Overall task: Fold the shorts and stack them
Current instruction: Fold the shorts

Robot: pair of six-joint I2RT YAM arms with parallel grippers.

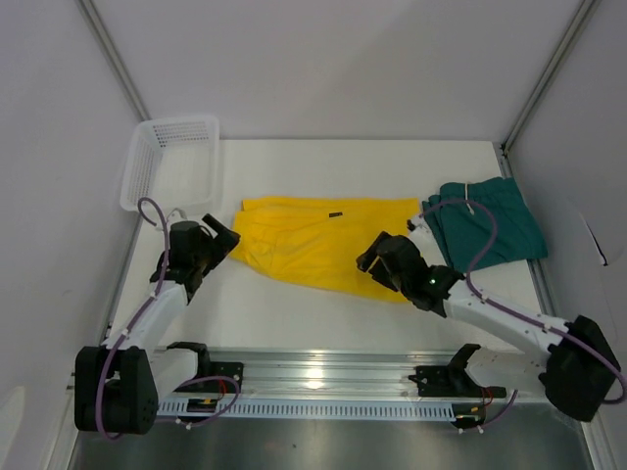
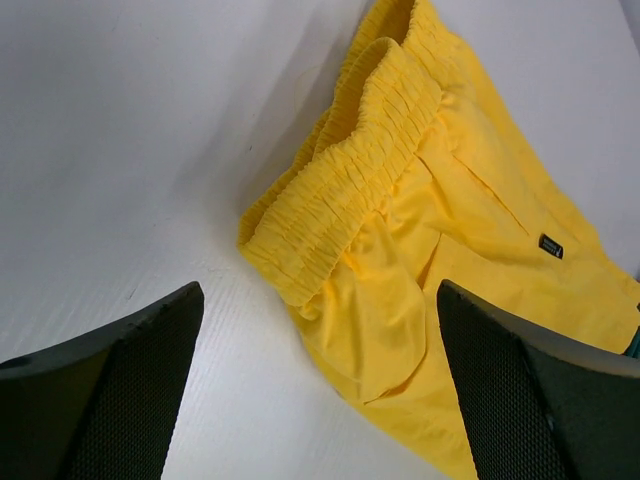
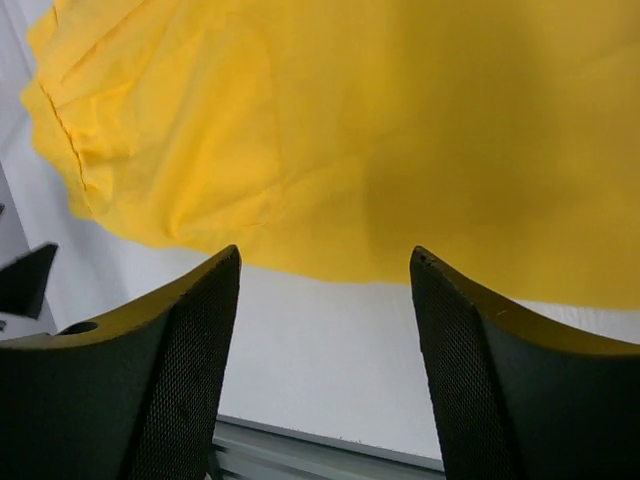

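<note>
**Hovering over the yellow shorts with both tools spread**

We see the yellow shorts lying flat across the middle of the white surface, small black logo facing up. Our left tool hangs at the gathered waistband, fingers spread wide and holding nothing. Our right tool sits over the near hem, fingers apart, also holding nothing. The teal-green shorts with a white drawstring lie folded at the surface's right edge, touching the yellow pair's corner. A white mesh basket stands at the far left.
</note>
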